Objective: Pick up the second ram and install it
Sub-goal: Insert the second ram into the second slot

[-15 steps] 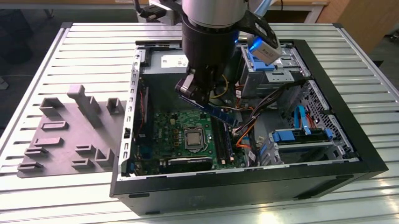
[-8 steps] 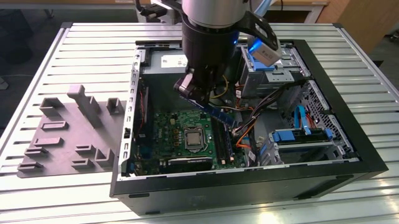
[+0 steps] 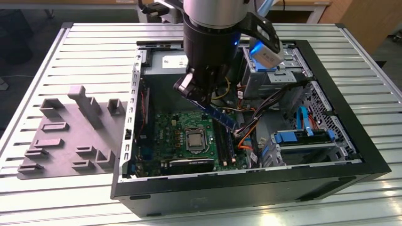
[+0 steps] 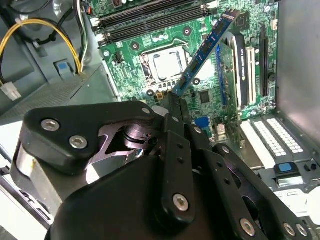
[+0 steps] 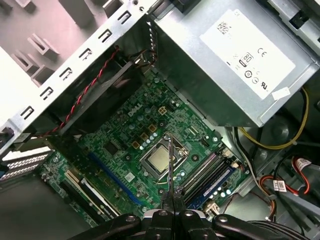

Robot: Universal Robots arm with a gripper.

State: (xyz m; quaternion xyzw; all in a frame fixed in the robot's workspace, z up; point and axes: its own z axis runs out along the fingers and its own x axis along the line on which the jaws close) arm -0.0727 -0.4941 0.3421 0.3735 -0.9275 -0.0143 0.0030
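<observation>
Slatted metal table (image 3: pixel 94 42) with an open black PC case (image 3: pixel 251 193) lying on it, arm down inside. The second ram (image 3: pixel 220 116) is gripped by one end, so its long axis runs straight out from the pincer (image 3: pixel 192 92) and slants down over the green motherboard (image 3: pixel 179 129) below, with the free end pointing to the exterior view's right. From the first wrist view it's edge-on, just a thin line over the CPU socket (image 5: pixel 157 160). It isn't in the black slots (image 5: pixel 207 172) alongside. The pincer is clenched on the near end, fingers nearly together with only the board between them. The grey power-supply box (image 5: pixel 225 65) off to one side of the pincer has a white label (image 5: pixel 247 52) with small print and marks.
</observation>
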